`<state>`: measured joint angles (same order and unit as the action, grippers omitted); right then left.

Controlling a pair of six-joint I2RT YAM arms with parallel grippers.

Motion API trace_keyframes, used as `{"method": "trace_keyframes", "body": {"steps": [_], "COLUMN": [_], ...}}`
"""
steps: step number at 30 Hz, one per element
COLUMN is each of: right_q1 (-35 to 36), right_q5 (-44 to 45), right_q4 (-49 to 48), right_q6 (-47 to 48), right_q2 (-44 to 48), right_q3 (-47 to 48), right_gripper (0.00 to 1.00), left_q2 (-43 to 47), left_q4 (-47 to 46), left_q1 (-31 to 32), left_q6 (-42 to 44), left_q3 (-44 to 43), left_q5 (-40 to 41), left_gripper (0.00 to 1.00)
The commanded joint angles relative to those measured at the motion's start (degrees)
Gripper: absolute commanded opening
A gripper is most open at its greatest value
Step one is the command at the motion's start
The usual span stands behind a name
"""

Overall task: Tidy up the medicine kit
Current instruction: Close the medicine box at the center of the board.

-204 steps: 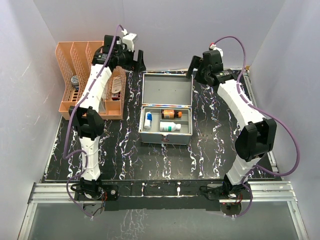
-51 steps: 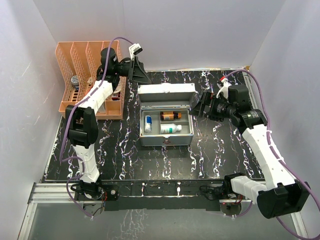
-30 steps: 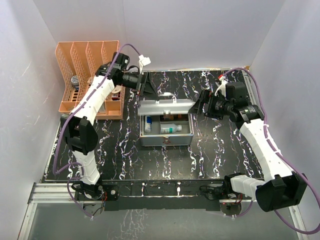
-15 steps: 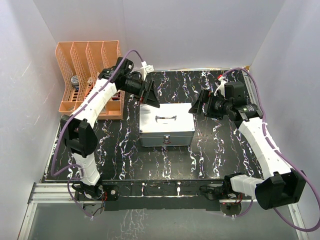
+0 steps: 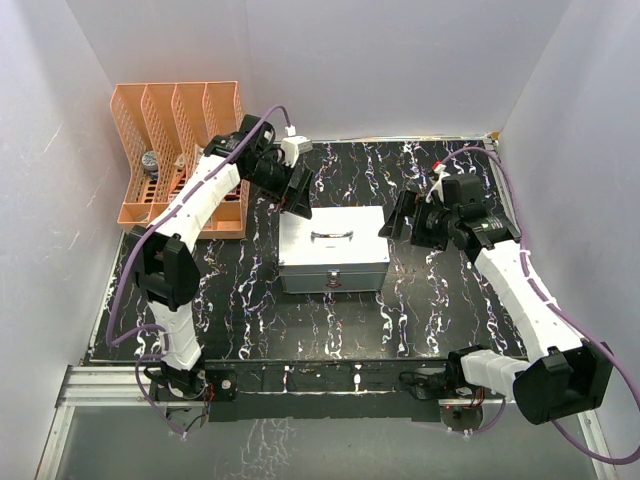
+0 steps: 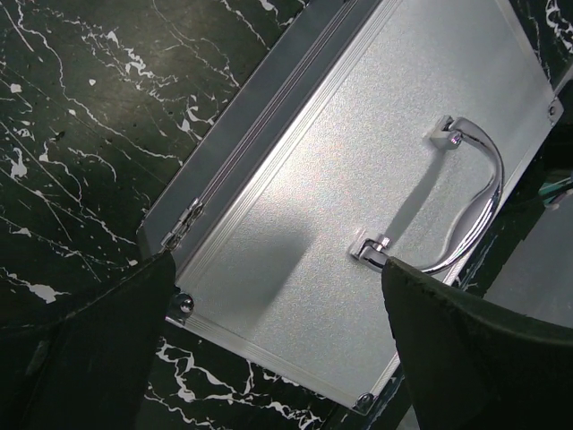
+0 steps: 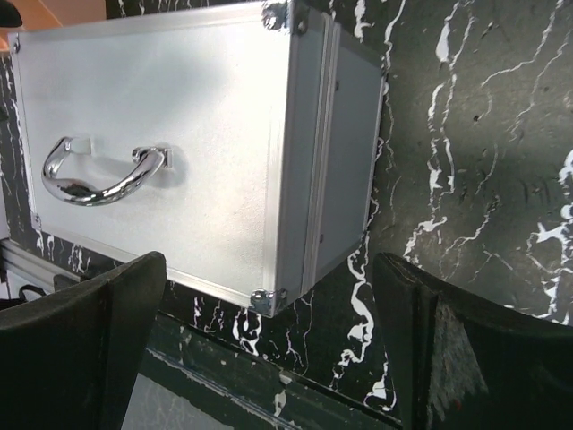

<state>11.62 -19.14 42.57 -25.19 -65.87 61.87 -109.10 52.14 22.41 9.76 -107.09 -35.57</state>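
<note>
The silver medicine kit case [image 5: 332,258] lies shut in the middle of the black marbled table, its chrome handle [image 5: 331,236] on top. What is inside is hidden. My left gripper [image 5: 299,203] is open and empty, just off the case's far left corner. My right gripper [image 5: 394,226] is open and empty, beside the case's right end. The left wrist view shows the lid [image 6: 358,206] and handle [image 6: 473,202] below the open left gripper [image 6: 277,358]. The right wrist view shows the case's side [image 7: 349,152] and handle [image 7: 98,175] ahead of the open right gripper [image 7: 269,358].
An orange slotted rack [image 5: 172,122] stands at the back left and holds a small bottle [image 5: 150,160]. White walls close in the table on the left, back and right. A metal rail [image 5: 320,380] runs along the near edge.
The case's lid, open a second ago, has come down and is shut. Both grippers have come down and nearer the case in the last few seconds.
</note>
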Motion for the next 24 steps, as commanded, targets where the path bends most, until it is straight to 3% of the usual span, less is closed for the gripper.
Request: {"method": "trace_keyframes", "body": {"steps": [1,11,17,24], "right_q1": [3.72,7.20,8.41,8.61], "right_q5": [4.15,10.93,11.05,10.64], "right_q4": [-1.16,5.38,6.15,1.26], "right_q6": [-2.78,-6.30,-7.95,-7.49], "right_q2": [2.01,4.42,3.77,-2.25], "right_q3": [-0.23,2.35,-0.58,-3.30], "right_gripper": [0.98,0.98,0.82,0.70], "left_q2": [1.17,-1.32,-3.77,-4.78], "left_q4": [1.66,2.45,3.33,2.26], "left_q1": [0.46,0.75,1.57,1.60], "left_q6": [1.07,1.57,4.00,5.51], "left_q3": [-1.31,-2.11,-2.91,-1.55], "left_q5": [2.99,2.07,1.84,3.60], "left_gripper": [0.99,0.97,0.95,0.95]}}
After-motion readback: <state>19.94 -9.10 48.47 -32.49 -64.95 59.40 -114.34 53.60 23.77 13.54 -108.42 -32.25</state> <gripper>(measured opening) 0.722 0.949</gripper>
